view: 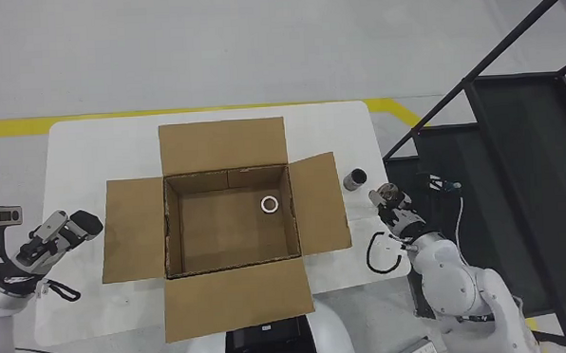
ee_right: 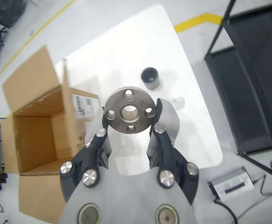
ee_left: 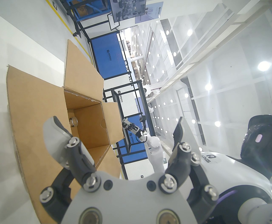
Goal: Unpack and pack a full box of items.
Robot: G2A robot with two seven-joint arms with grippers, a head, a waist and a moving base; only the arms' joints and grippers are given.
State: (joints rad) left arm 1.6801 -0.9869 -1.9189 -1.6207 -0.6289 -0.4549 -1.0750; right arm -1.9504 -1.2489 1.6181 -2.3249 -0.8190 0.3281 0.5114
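Note:
An open cardboard box (view: 133, 230) sits mid-table with all flaps spread. A small metal ring (view: 270, 204) lies on its floor near the far right corner, also seen as the ring (ee_left: 74, 121) from the left wrist. My right gripper (ee_right: 130, 113) is shut on a round metal flange (ee_right: 129, 112) with several bolt holes, held above the table's right edge; from above the right gripper (view: 390, 198) is beside the box's right flap. A dark cylinder (view: 356, 179) stands on the table just beyond it. My left gripper (ee_left: 115, 129) is open and empty, over the table's left part.
The white table (view: 101, 156) has bare surface around the box. A black metal rack (view: 510, 157) stands right of the table. A small translucent piece (ee_right: 179, 102) lies near the dark cylinder (ee_right: 151, 77). A grey device with a cable (ee_right: 231, 183) lies on the floor.

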